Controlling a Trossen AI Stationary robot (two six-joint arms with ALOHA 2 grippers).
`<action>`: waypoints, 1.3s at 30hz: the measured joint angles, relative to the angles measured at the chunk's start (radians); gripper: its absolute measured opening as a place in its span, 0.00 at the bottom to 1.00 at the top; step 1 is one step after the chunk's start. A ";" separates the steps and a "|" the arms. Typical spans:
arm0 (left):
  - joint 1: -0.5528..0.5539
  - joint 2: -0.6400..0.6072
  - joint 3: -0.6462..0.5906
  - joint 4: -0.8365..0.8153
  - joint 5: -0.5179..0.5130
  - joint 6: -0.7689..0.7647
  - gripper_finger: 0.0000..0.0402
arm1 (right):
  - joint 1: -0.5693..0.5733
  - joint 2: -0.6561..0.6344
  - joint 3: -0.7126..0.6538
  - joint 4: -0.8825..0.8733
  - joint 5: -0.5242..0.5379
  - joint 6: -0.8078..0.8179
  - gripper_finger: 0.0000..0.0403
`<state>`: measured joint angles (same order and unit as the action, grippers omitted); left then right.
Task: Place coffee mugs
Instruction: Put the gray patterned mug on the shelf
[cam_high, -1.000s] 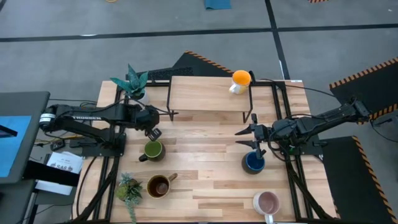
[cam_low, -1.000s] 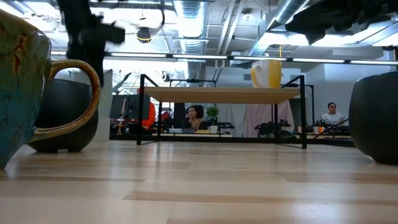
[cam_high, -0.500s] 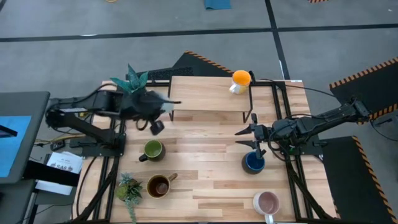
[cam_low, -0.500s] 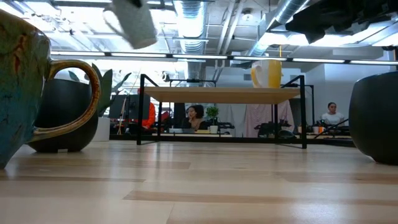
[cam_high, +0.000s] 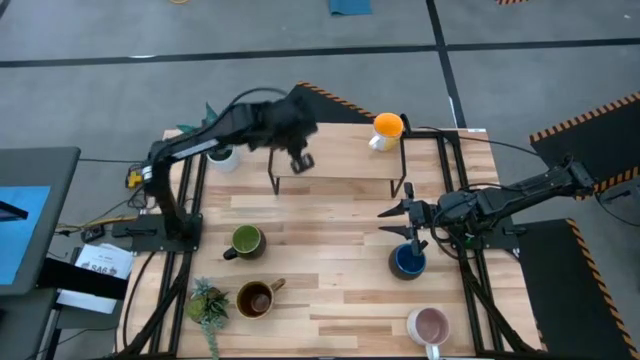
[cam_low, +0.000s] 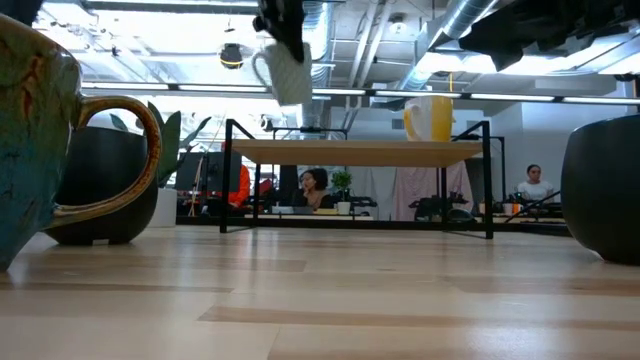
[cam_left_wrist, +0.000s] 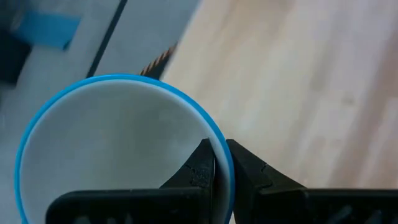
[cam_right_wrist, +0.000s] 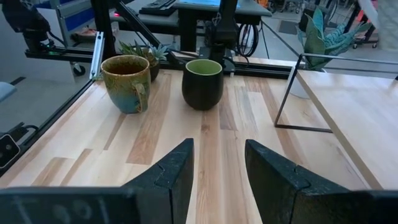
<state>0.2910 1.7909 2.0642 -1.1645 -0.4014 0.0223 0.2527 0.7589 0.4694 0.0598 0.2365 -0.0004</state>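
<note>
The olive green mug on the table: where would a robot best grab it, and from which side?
Probably by the rim, from straight above. The olive green mug stands upright with its mouth open to the ceiling, so one finger can go inside and one outside the wall. Its handle points toward the table's left edge, so the wall away from it is free. The left gripper grips the white mug that way.

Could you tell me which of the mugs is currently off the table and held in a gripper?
The white mug, pinched by its rim in the left gripper above the raised shelf. The others all stand on wood.
</note>
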 joint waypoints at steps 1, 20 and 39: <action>0.028 0.016 0.009 -0.004 0.000 -0.025 0.02 | 0.000 0.000 0.000 0.000 0.000 0.005 0.42; 0.282 0.128 0.073 -0.063 0.340 -0.046 0.03 | 0.000 0.000 0.000 -0.002 0.000 0.019 0.42; 0.261 0.163 0.072 -0.086 0.282 0.342 0.03 | 0.000 0.000 0.000 -0.008 0.000 0.019 0.42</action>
<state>0.5516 1.9544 2.1365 -1.2504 -0.1193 0.3648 0.2527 0.7589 0.4694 0.0513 0.2363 0.0185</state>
